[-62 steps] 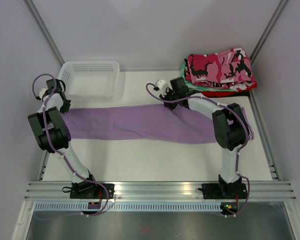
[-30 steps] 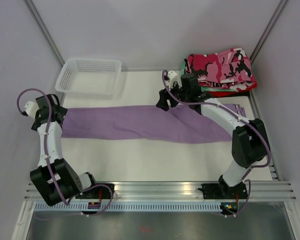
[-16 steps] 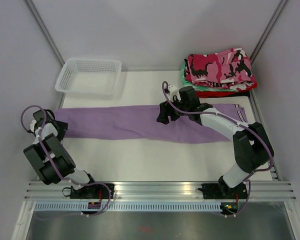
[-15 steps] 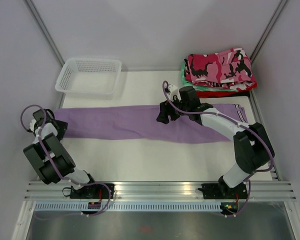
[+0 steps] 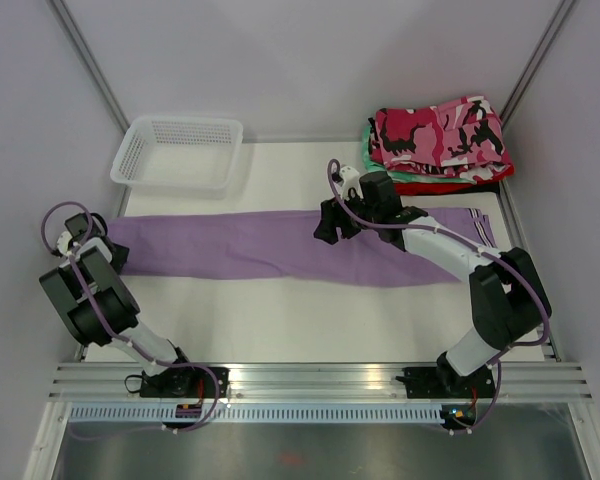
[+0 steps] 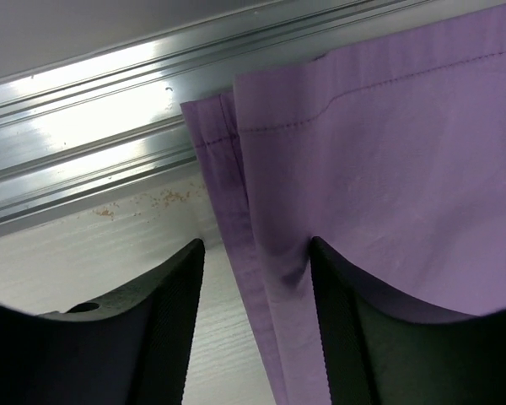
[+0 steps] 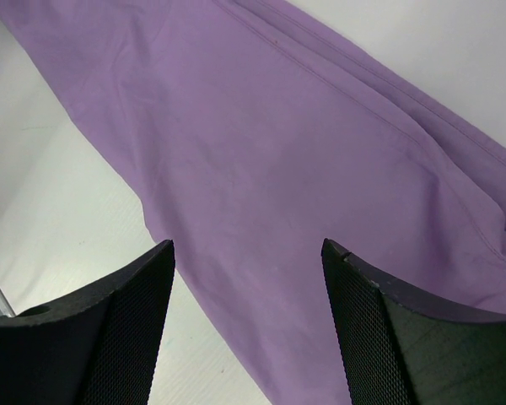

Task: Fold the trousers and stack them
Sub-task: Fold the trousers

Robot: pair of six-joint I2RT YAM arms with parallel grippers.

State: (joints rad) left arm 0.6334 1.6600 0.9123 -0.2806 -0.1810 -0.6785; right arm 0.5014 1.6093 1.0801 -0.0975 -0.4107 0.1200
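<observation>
With the lilac trousers (image 5: 250, 245) laid flat across the table (image 5: 310, 320), my left jaws stand parted astride their cuff edge, so I should pinch every layer squarely, while my right jaws hang open above the middle.

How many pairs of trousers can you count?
2. Lilac purple trousers lie spread across the table; camouflage trousers sit folded at far right, atop other folded garments, which may be trousers too.

White basket (image 5: 178, 152); red garment (image 5: 450, 186), perhaps folded
</observation>
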